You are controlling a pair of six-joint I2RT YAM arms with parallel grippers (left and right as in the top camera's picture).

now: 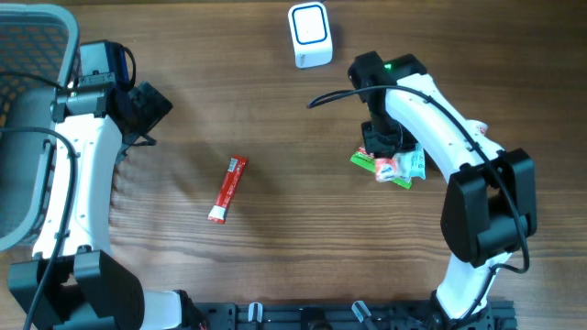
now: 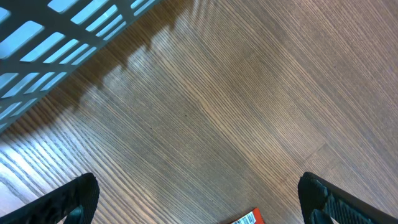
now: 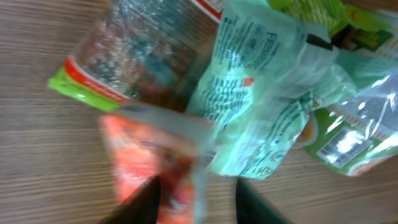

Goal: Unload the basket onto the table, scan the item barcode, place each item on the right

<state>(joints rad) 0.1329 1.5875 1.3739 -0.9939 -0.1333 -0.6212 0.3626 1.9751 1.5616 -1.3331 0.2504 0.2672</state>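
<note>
My right gripper (image 3: 196, 202) hovers over a pile of snack packets (image 1: 394, 165) at the right of the table. Its dark fingers stand apart. A blurred red-orange packet (image 3: 143, 149) lies between and just beyond them, against the left finger; I cannot see a firm grip on it. A pale green packet (image 3: 261, 106) and a clear packet with a green end (image 3: 124, 56) lie beyond. The white barcode scanner (image 1: 309, 35) stands at the back centre. My left gripper (image 2: 199, 199) is wide open above bare wood, with a red stick packet's barcode end (image 2: 247, 219) just below it.
The red stick packet (image 1: 227, 189) lies alone mid-table, angled. A grey mesh basket (image 1: 27, 55) stands at the far left, its rim seen close in the left wrist view (image 2: 56, 37). A green packet with a barcode label (image 3: 348, 143) sits at the pile's right.
</note>
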